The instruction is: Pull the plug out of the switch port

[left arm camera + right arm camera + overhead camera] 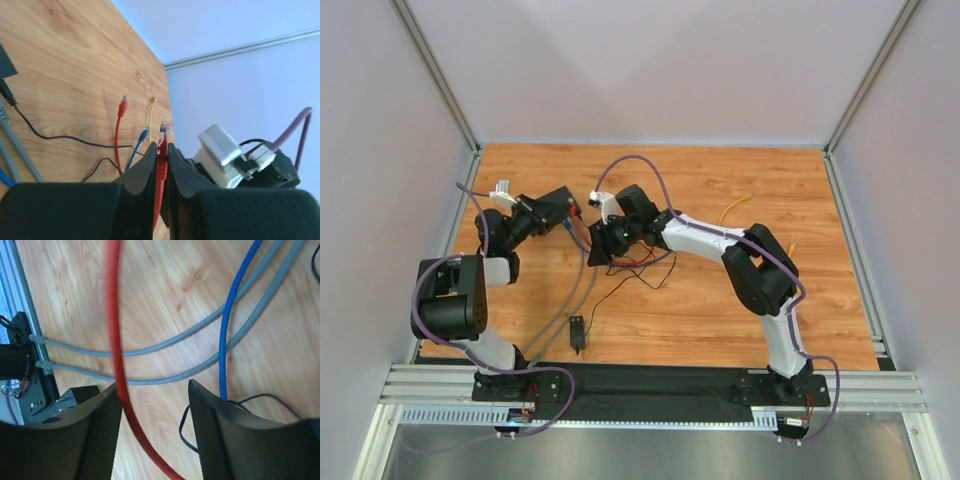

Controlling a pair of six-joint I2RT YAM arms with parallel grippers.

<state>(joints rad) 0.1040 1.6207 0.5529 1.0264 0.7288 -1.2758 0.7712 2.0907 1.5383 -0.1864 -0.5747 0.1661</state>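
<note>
I have the left gripper point(161, 150) clamped on a red cable point(160, 175) just behind its clear plastic plug point(164, 132). The plug's long axis follows the fingers, tip pointing away from them, well apart from the flat black switch point(6, 64). The right gripper point(154, 385) stands apart, with a red lead point(114, 315) loose between its fingers. The wood-grain tabletop point(720, 310) sits inside pale walls point(650, 60).

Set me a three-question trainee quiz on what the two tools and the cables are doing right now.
1. True or false: the left tool is shut on a red cable whose plug sticks out beyond it.
2. Right wrist view: how many grey cables lie on the table? A one, B two, C four.
3. Fill in: the right tool is ___.
Key: 1 true; 2 B; 3 open.
</note>
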